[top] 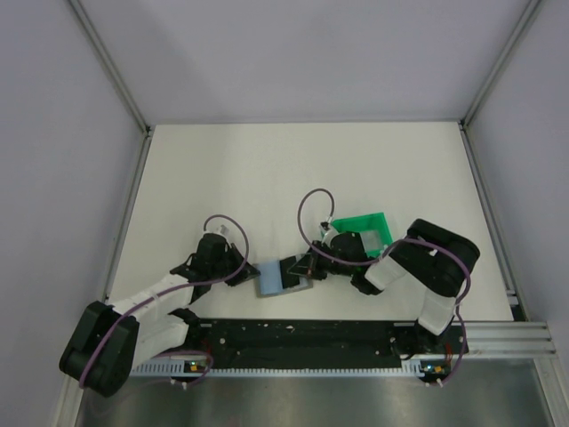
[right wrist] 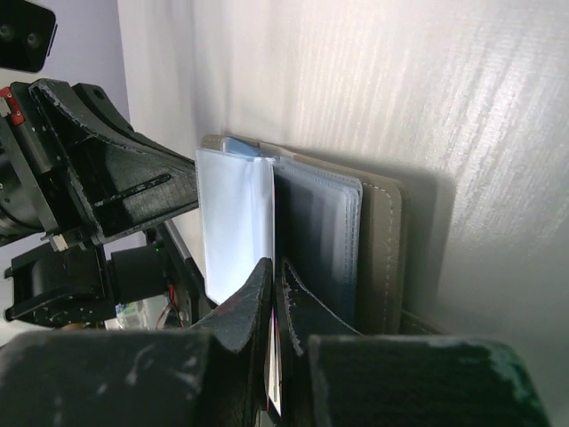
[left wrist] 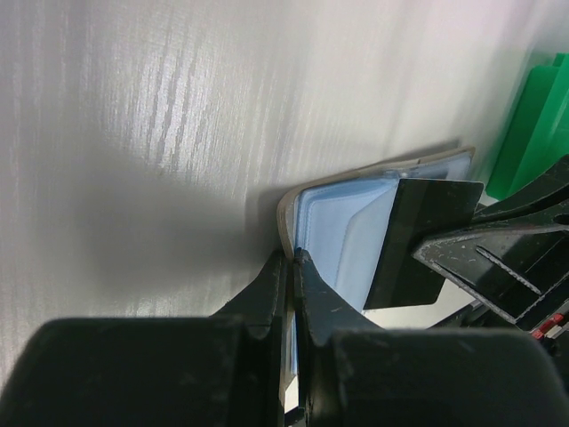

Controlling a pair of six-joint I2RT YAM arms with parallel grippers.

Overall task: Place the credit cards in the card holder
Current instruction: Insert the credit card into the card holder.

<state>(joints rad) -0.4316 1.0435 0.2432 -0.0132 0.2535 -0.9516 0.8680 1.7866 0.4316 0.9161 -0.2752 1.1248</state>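
The card holder [top: 269, 279] lies open on the table between the two arms, pale blue inside with a taupe cover [right wrist: 388, 240]. My left gripper [left wrist: 294, 258] is shut on the holder's left edge [left wrist: 342, 233]. My right gripper [right wrist: 275, 267] is shut on one credit card [right wrist: 233, 213], thin and held on edge. In the left wrist view that credit card [left wrist: 427, 233] looks dark, and its far end overlaps the holder's blue pockets. I cannot tell whether it is inside a pocket. From above, the left gripper [top: 252, 269] and the right gripper [top: 308, 267] face each other across the holder.
A bright green open frame tray [top: 364, 229] sits just behind the right wrist, with a greyish patch inside it. Its edge [left wrist: 533, 124] shows at the right of the left wrist view. The black base rail [top: 302, 336] runs along the near edge.
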